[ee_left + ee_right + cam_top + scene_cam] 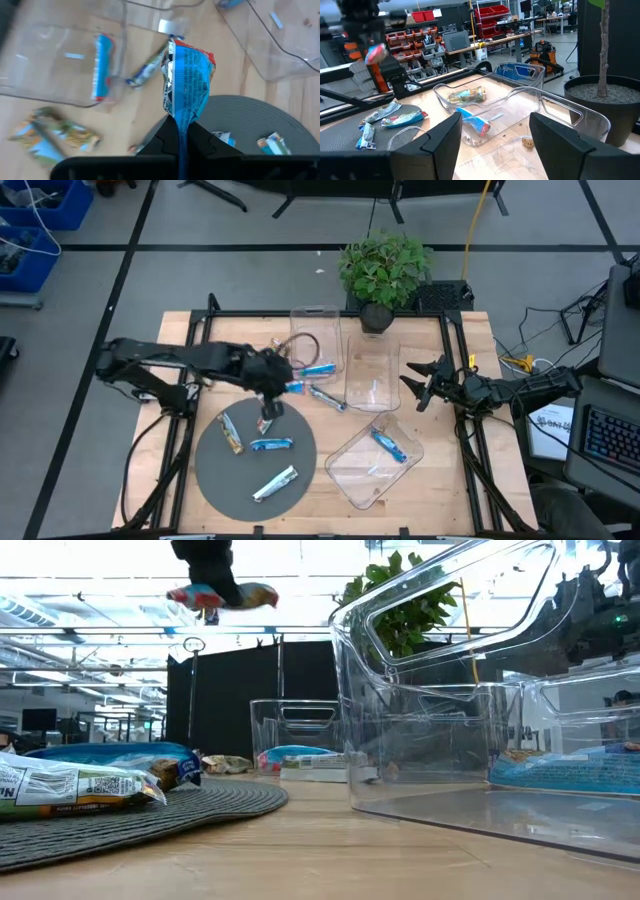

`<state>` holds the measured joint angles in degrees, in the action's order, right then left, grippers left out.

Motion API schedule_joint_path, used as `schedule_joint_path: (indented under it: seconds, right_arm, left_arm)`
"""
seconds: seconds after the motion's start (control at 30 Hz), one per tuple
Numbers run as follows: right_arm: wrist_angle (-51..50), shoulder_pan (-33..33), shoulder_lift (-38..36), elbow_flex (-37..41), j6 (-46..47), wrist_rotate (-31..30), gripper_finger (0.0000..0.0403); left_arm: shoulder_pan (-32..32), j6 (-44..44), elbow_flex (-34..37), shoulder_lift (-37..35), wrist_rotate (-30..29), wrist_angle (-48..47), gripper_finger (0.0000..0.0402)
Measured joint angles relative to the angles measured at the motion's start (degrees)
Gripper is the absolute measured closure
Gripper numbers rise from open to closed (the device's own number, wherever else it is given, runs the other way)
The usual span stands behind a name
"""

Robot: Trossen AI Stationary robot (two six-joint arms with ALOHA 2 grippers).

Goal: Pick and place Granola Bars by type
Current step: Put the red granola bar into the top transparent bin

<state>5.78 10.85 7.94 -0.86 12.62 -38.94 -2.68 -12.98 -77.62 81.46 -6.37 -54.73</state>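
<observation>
Pinched tight between the fingers of the left gripper is a blue granola bar, held up off the table above the far edge of the round grey mat; from the left wrist view its wrapper is blue with a red end and lines of small print too fine to read. In the low view the same bar hangs high over the mat, crosswise under the gripper.

Four more bars lie on the mat: a tan one near its left edge, a blue one at the middle, a silvery-white one toward the near edge, and a red and white one near the far edge. In the low view the nearest wrapper on the mat shows a square QR-style code and rows of small text, none of it legible.

Other bars lie on the bare wood between the mat and the clear bins, and one blue bar sits at the far bin. The tilted bin by the table's near right holds a blue bar.

At the table's right edge the right gripper hovers with its fingers spread, holding nothing, beside the middle bin. A potted plant stands at the far edge.
</observation>
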Motion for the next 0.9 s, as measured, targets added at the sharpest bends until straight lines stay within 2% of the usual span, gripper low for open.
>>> schedule_joint_path:
  seconds: [0.17, 0.43, 0.7, 0.9]
  right_arm:
    - [0.0, 0.02, 0.0, 0.01, 0.0, 0.01, 0.0179]
    - [0.0, 0.01, 0.0, 0.0, 0.0, 0.01, 0.0179]
    - [0.0, 0.02, 0.0, 0.0, -0.02, 0.0, 0.0179]
    - [0.0, 0.0, 0.02, 0.0, -0.02, 0.01, 0.0179]
  left_arm:
    - [5.23, 5.82, -0.04, -3.87, -0.02, -2.17, 0.0396]
    - [16.41, 18.52, -0.71, -3.19, 1.27, -2.34, 0.0396]
    - [25.17, 28.36, -8.1, 6.47, 3.48, -2.3, 0.0396]
    - [27.52, 31.74, -15.77, 16.58, 5.01, -2.1, 0.0396]
